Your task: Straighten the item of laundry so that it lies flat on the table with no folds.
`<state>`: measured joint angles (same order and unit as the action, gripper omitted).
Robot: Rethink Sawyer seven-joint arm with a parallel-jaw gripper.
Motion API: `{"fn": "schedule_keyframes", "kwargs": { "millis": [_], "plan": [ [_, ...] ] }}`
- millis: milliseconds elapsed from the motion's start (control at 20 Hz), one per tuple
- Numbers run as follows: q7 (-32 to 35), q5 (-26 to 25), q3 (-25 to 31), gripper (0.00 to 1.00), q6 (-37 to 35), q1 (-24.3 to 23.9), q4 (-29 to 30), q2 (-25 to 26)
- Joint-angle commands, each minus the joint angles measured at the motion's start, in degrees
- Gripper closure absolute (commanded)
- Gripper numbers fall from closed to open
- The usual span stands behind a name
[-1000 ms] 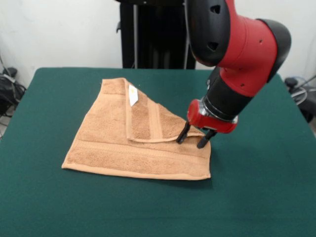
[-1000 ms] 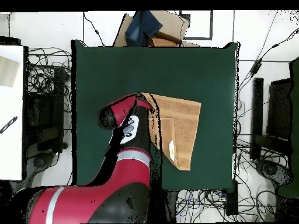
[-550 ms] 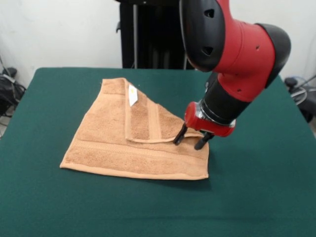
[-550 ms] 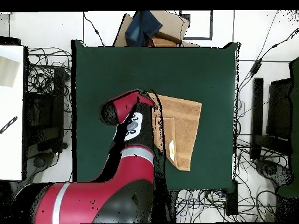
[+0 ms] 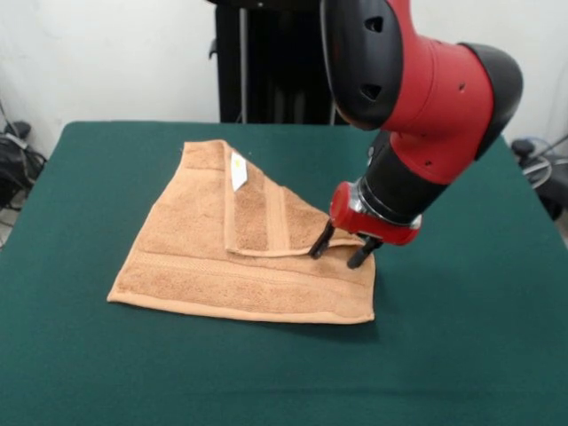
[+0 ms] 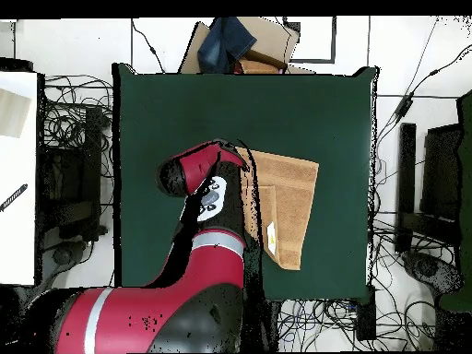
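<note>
The item of laundry (image 5: 191, 257), a tan terry towel, lies on the green table (image 5: 461, 355) with its upper right part folded over itself as a triangular flap. A white tag (image 5: 239, 169) shows on that flap. My gripper (image 5: 339, 249) stands open at the flap's right tip, its fingertips (image 5: 319, 244) down on the cloth near the towel's right edge. In the overhead view the towel (image 6: 288, 194) lies right of centre on the table (image 6: 184, 111). There the red arm (image 6: 207, 180) covers the towel's left edge and hides the gripper's fingertips.
A cardboard box with blue cloth (image 6: 241, 44) sits just past the table's top edge in the overhead view. Cables lie on the floor around the table. A white surface (image 6: 17, 175) stands at the left. A black stand (image 5: 266, 62) rises behind the table.
The gripper has shifted slightly left over the towel's right end, and the towel's right corner has slid a little left with it. The fold looks the same.
</note>
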<state>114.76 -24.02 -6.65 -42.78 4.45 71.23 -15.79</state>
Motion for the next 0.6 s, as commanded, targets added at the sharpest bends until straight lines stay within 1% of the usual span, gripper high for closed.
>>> {"fn": "schedule_keyframes", "kwargs": {
  "millis": [50,200,250,400,600],
  "plan": [
    [-5.97,-0.59,3.35,0.0,-9.83,-1.22,0.06,0.18],
    [-7.7,-0.75,3.79,0.0,-12.97,-1.06,-1.58,0.39],
    [-8.34,-0.8,4.11,0.0,-14.61,-1.08,-3.09,1.44],
    [-9.22,-1.09,4.66,0.0,-17.81,-1.12,-4.59,2.74],
    [-8.89,-1.61,5.29,0.0,-17.74,-1.38,-4.74,3.22]
  ]
}}
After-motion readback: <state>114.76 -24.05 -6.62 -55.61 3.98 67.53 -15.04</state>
